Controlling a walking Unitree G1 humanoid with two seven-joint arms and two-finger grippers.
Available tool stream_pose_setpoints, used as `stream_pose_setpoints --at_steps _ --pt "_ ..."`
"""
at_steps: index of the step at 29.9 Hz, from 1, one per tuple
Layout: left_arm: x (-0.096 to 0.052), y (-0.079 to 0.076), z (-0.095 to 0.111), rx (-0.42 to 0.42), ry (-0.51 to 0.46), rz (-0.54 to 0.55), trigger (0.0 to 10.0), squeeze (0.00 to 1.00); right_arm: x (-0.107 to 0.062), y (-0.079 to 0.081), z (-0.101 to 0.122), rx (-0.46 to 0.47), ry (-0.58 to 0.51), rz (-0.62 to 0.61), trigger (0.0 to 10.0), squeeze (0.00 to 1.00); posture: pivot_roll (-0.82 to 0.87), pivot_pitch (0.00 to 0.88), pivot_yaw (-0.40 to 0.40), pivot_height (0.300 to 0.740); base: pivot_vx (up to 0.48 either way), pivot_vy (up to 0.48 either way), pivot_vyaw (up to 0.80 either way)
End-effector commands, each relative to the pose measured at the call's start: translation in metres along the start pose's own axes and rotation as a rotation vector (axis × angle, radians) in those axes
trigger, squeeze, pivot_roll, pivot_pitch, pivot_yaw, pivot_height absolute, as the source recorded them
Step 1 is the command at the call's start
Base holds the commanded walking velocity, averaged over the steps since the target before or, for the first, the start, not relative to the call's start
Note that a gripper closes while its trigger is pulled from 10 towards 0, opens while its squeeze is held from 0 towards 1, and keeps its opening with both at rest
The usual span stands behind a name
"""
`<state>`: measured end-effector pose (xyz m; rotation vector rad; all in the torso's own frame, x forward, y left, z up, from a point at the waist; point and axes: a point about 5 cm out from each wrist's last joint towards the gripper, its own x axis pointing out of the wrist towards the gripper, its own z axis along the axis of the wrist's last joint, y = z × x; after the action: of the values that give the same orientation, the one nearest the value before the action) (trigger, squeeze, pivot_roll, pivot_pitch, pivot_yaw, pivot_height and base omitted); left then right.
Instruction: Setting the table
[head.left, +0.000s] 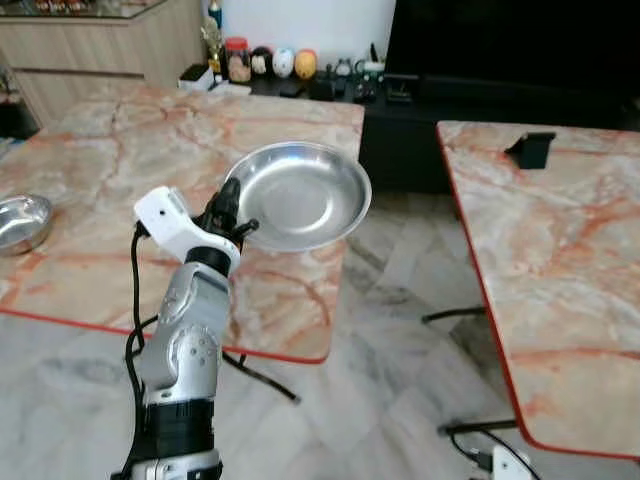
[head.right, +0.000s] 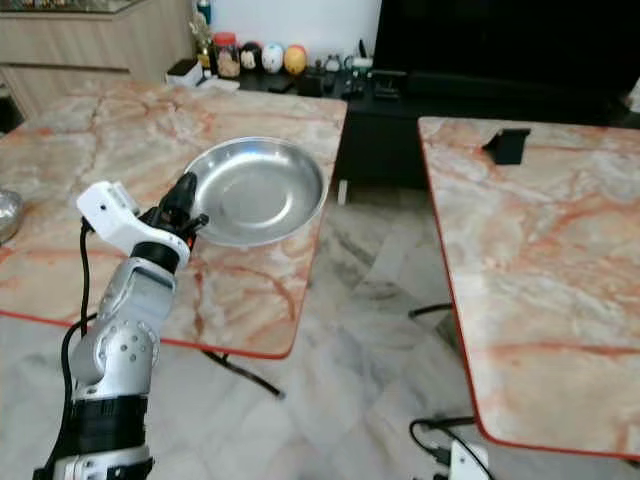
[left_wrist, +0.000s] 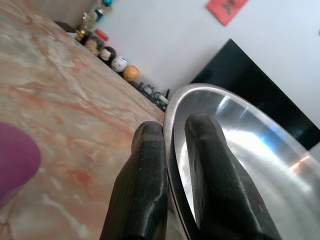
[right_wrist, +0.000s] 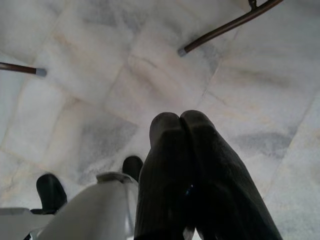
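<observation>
Two tables occupy the frame: the left table (head.left: 100, 170) fills the upper left and centre, the right table (head.left: 560, 270) runs down the right side, with an aisle of floor (head.left: 400, 330) between them. The left gripper (head.left: 238, 222) sits left of centre, over the left table's near right portion, its jaws closed on the near-left rim of the plate (head.left: 300, 195) (one finger inside the rim, one outside, per the left wrist view). A bowl (head.left: 20, 222) lies on the left table at the far left edge of the frame. A small stand (head.left: 530, 150) rests on the right table, upper right. Behind both tables, a low cabinet (head.left: 420, 120) carries a row of small ornaments (head.left: 270, 63) at top centre. The right gripper (right_wrist: 182, 150) hangs over the floor.
</observation>
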<state>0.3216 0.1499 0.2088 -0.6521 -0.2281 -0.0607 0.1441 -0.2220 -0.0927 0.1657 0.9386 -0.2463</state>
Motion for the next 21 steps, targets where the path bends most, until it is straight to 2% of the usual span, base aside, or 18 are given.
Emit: stream_pose_setpoints --at_steps 1,5,10,19,21 --pt "0.0013 -0.0001 0.0061 0.000 -0.027 -0.003 10.0 0.00 -0.0008 0.0034 -0.0061 0.010 0.022 0.005 10.0 0.00 0.02 0.000 -0.033 0.740 0.000 -0.304 0.00" --pt "0.0015 0.0000 0.0059 0.000 -0.026 -0.002 10.0 0.00 -0.0007 0.0033 -0.0068 0.014 0.032 0.001 10.0 0.00 0.02 0.001 -0.030 0.740 0.000 -0.306 0.00" --pt "0.0014 0.0006 0.0059 0.001 -0.026 0.003 10.0 0.00 -0.0004 0.0037 -0.0067 -0.008 0.045 0.015 10.0 0.00 0.02 0.012 -0.032 0.740 0.000 -0.308 -0.77" --pt "0.0013 0.0010 0.0061 0.000 -0.028 0.010 10.0 0.00 -0.0004 0.0035 -0.0065 0.009 0.044 0.015 10.0 0.00 0.02 0.022 -0.033 0.740 0.000 -0.306 -0.68" --pt "0.0016 0.0006 0.0054 -0.002 -0.027 0.009 10.0 0.00 -0.0003 0.0034 -0.0059 0.001 0.039 0.015 10.0 0.00 0.02 0.022 -0.033 0.740 0.000 -0.307 0.00"
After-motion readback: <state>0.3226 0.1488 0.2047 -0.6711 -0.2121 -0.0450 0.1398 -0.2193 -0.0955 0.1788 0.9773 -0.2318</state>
